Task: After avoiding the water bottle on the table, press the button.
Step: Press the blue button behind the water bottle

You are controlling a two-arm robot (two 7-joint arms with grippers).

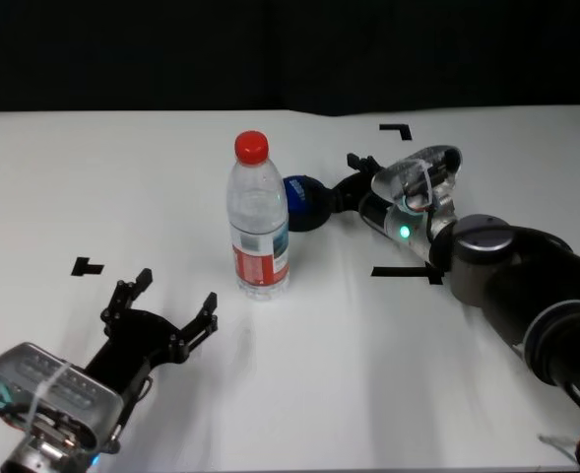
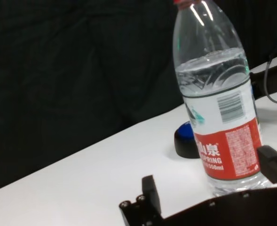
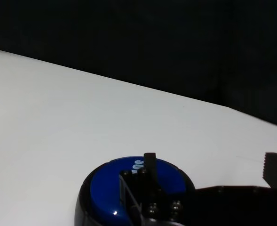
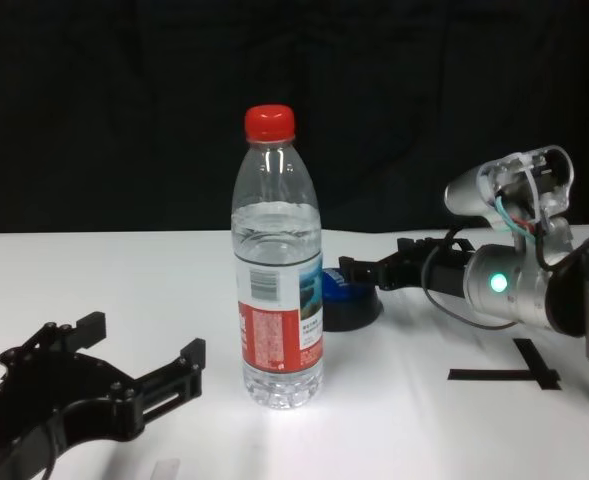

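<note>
The water bottle [image 1: 258, 222] stands upright mid-table, clear with a red cap and a red label. Just behind it to the right sits the low blue button [image 1: 307, 202] on its black base. My right gripper [image 1: 352, 179] reaches in from the right, past the bottle, and is open. In the right wrist view one of its fingers [image 3: 150, 165] lies over the button [image 3: 124, 188]; I cannot tell if it touches. My left gripper [image 1: 171, 296] rests open at the front left, short of the bottle [image 2: 220, 103] and apart from it. In the chest view the bottle [image 4: 279, 290] partly hides the button [image 4: 352, 305].
The white table [image 1: 122, 177] carries black tape marks at the far right [image 1: 396, 129], the left [image 1: 86, 266] and under my right arm [image 1: 408, 272]. A dark backdrop lies beyond the table's far edge.
</note>
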